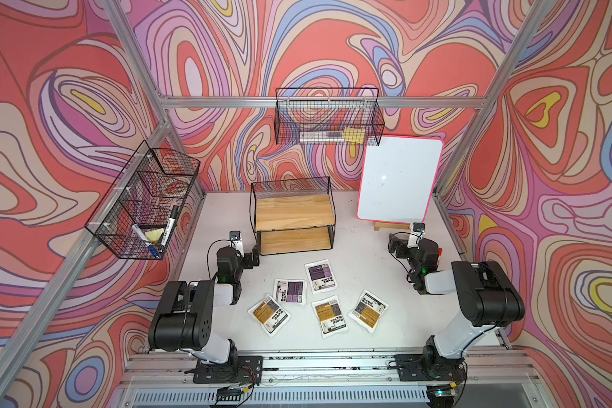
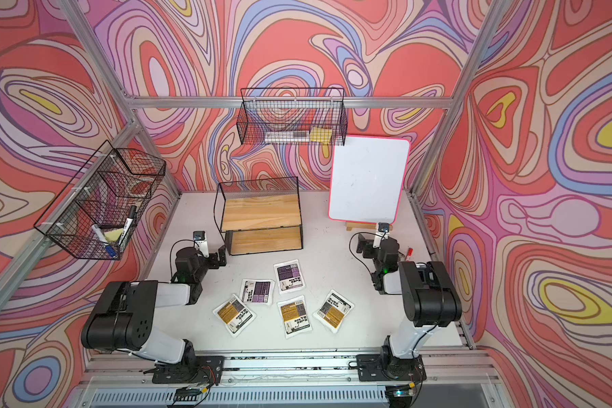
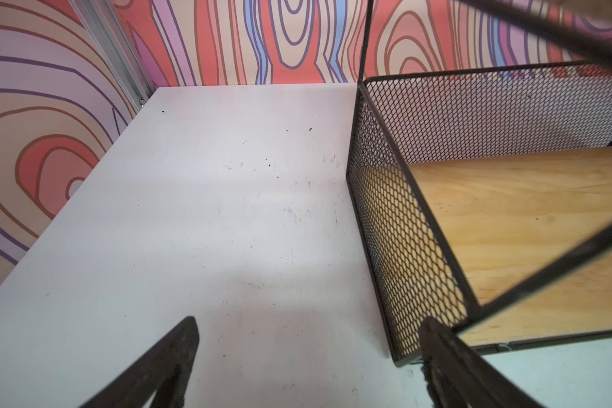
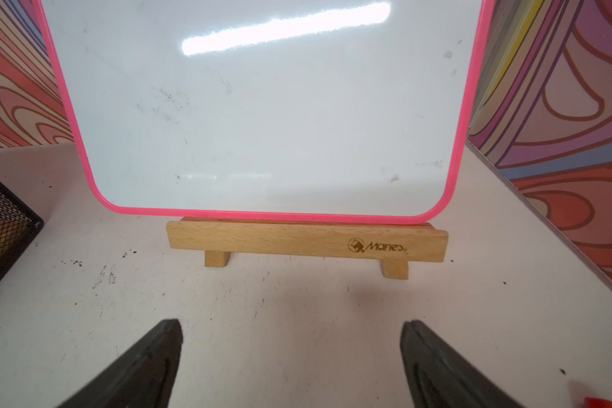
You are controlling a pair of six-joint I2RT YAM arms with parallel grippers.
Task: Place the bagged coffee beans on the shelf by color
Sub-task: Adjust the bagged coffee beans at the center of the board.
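Observation:
Several bagged coffee beans lie flat on the white table between the arms: two purple-labelled pouches and three orange-yellow ones. Behind them stands the shelf, both wooden boards bare. My left gripper is open over bare table at the shelf's left front corner; one finger is close to the mesh. My right gripper is open over bare table, facing the whiteboard. No pouch shows in either wrist view.
A pink-framed whiteboard leans on a wooden stand at the back right. A red marker lies by the right arm. Black wire baskets hang on the left wall and the back wall.

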